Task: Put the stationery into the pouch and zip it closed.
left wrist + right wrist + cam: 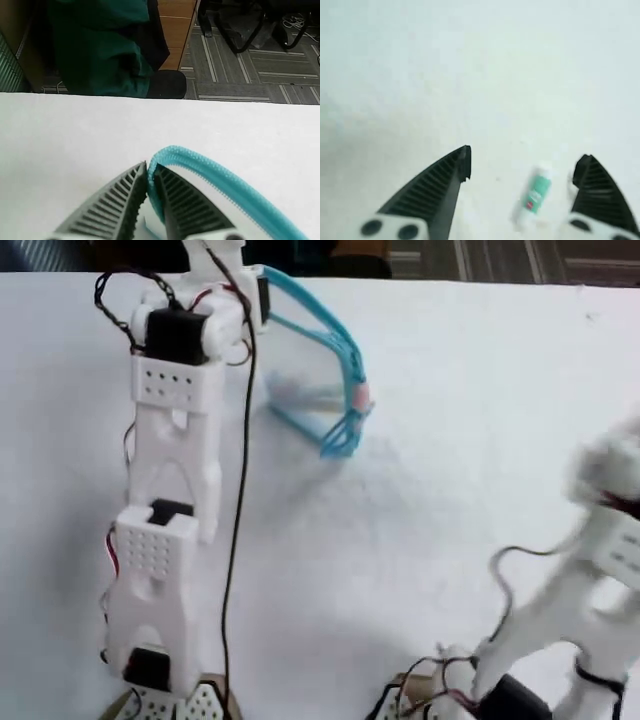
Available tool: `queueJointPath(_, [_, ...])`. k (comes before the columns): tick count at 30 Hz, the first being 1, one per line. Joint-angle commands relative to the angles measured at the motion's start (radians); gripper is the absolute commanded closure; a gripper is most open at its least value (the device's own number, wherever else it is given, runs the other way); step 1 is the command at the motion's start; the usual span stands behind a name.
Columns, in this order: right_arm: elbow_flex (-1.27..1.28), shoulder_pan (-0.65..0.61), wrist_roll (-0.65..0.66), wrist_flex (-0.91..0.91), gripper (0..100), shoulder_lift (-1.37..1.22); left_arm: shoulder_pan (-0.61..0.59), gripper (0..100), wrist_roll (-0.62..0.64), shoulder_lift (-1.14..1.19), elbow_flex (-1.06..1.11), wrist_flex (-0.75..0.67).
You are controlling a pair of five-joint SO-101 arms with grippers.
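Left tool (pixel 148 171) clamps the clear teal-zippered pouch (pixel 215 176); right tool (pixel 524 154) gapes wide above a small green-and-white tube (pixel 534 192).

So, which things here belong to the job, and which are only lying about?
Job in hand:
pouch, its blue edge pinched in the left gripper, fingers shut
white-and-green stick, lying between the open fingers of the right gripper

Just around:
table
dark things on the floor behind it

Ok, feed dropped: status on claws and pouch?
Left claw shut on the pouch at its blue zipper edge. Right claw open over a green-and-white tube on the table. Tube not yet in pouch.
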State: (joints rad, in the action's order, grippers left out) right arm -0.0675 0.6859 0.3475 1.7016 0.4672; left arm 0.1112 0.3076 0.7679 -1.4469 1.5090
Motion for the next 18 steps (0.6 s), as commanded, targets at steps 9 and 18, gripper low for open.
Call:
queueJointPath(9, [0.23,0.545,0.184,-0.074,67.6,-0.157,0.015,98,0.012,0.035,0.002,0.008])
queueJointPath(18, [0.331,0.565,0.178,-0.237,67.6,-0.358,0.013,98,0.012,0.031,0.002,0.008])
